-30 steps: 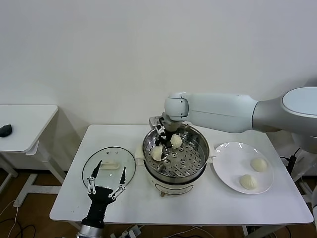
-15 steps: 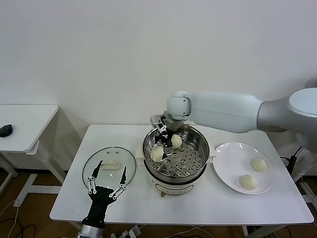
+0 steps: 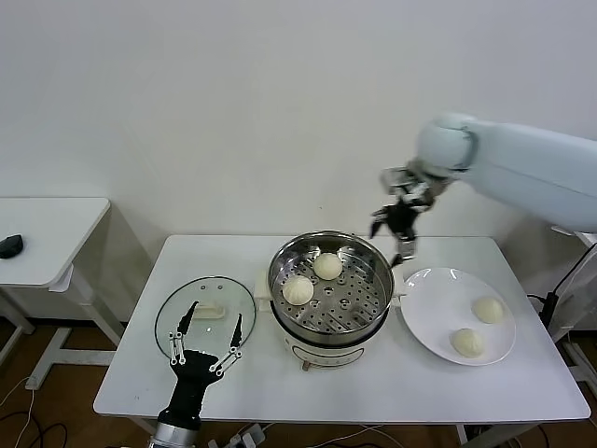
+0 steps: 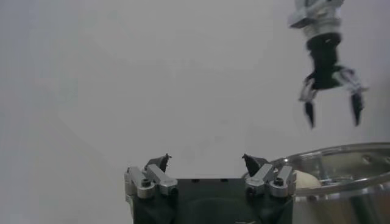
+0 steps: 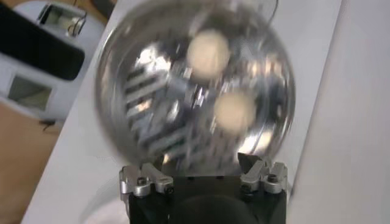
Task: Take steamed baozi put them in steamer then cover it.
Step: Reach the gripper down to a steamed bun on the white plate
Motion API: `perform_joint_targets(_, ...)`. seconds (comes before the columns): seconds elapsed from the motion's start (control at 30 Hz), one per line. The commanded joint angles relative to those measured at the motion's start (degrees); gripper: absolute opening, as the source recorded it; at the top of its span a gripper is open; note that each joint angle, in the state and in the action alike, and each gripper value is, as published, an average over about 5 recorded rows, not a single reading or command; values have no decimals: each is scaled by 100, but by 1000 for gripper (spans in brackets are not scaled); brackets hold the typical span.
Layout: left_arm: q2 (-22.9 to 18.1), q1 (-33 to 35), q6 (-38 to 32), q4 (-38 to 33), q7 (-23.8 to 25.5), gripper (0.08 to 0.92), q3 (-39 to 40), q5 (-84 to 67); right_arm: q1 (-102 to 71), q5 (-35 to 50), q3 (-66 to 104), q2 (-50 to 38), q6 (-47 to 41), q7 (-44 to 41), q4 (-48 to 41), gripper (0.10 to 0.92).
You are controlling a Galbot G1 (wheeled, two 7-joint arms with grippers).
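Table (image 3: 373, 387), steamer (image 3: 373, 285), blurred baozi (image 5: 208, 51).

The right claw (image 3: 396, 233), which a second ago reached down inside the steamer (image 3: 331, 285) at the two baozi (image 3: 298, 289), rose clear with fingers spread and empty and swung toward the plate (image 3: 438, 308) side, high above the steamer's far right rim.

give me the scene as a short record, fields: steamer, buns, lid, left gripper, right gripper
steamer: table centre, uncovered
buns in steamer: two
buns on plate: two
lid: flat on table, left of steamer
left gripper: open, at front edge by lid
right gripper: open, empty, raised above steamer's right rim
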Motion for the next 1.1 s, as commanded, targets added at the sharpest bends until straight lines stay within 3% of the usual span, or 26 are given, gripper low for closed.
perform_joint_targets(0.03,-13,15,-4,-2,6,823,2,10,-498,-1126,258,-1433,566,-606,-133,823)
perform_joint_targets(0.5,-65,87,7,27,1,823,-77,31,-3356,-1956,2089,-1385,805,144,-879,823)
perform_joint_targets(1.1,-51,80,5,122,-6,823,-107,28,-4358,-2174,2728,-716,797,489,-1488,823)
